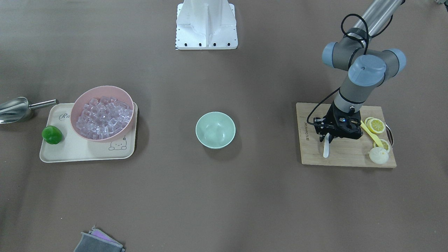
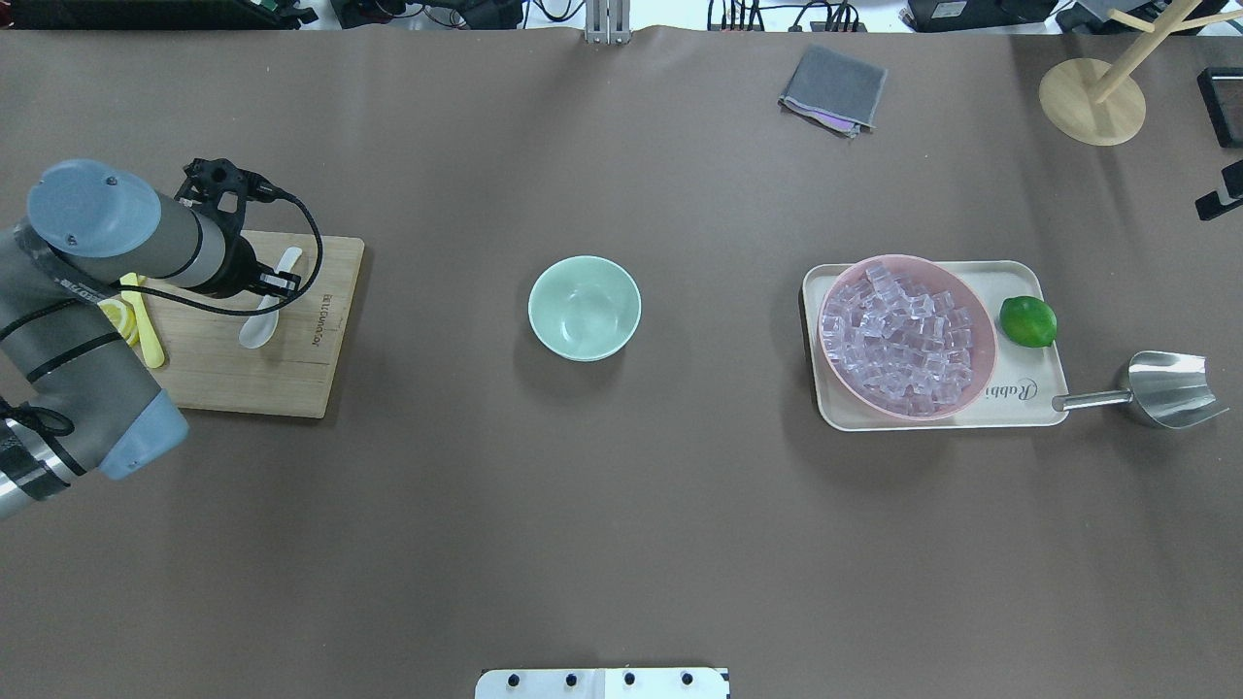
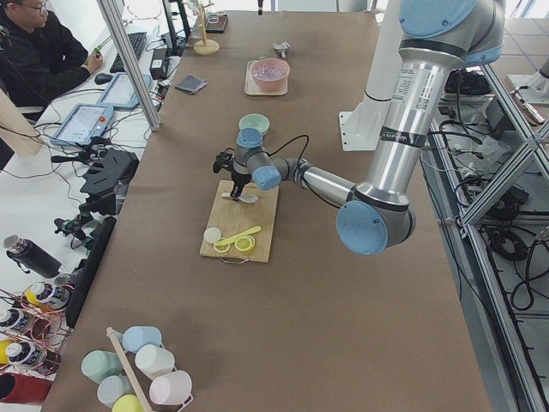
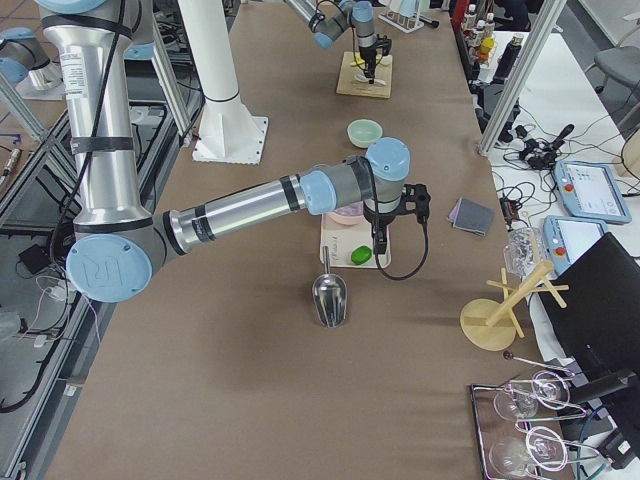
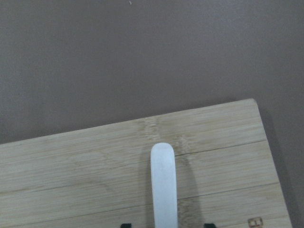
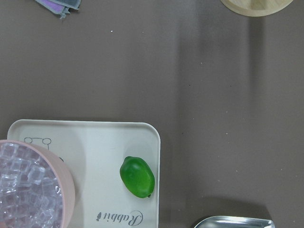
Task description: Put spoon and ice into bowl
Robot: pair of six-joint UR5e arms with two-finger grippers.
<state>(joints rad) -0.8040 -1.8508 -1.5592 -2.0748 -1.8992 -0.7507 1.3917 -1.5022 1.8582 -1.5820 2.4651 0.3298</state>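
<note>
The white spoon (image 1: 326, 148) lies on the wooden cutting board (image 1: 346, 154), also in the overhead view (image 2: 262, 325). My left gripper (image 1: 327, 138) is low over it and closing. In the left wrist view the spoon's handle (image 5: 164, 185) runs between the two fingertips (image 5: 124, 225), with a gap on each side. The mint-green bowl (image 1: 215, 130) stands empty at the table's middle (image 2: 584, 308). Many ice cubes (image 1: 104, 117) fill a pink bowl (image 1: 73, 115) on a cream tray (image 1: 77, 152). My right gripper (image 4: 378, 250) hangs above the tray; I cannot tell whether it is open or shut.
A green lime (image 2: 1027, 321) lies on the tray beside the pink bowl. A steel scoop (image 2: 1170, 388) lies next to the tray. A yellow utensil (image 2: 146, 330) and lemon slices (image 1: 377, 125) share the cutting board. A grey cloth (image 2: 833, 89) and wooden stand (image 2: 1092, 102) lie at the far edge.
</note>
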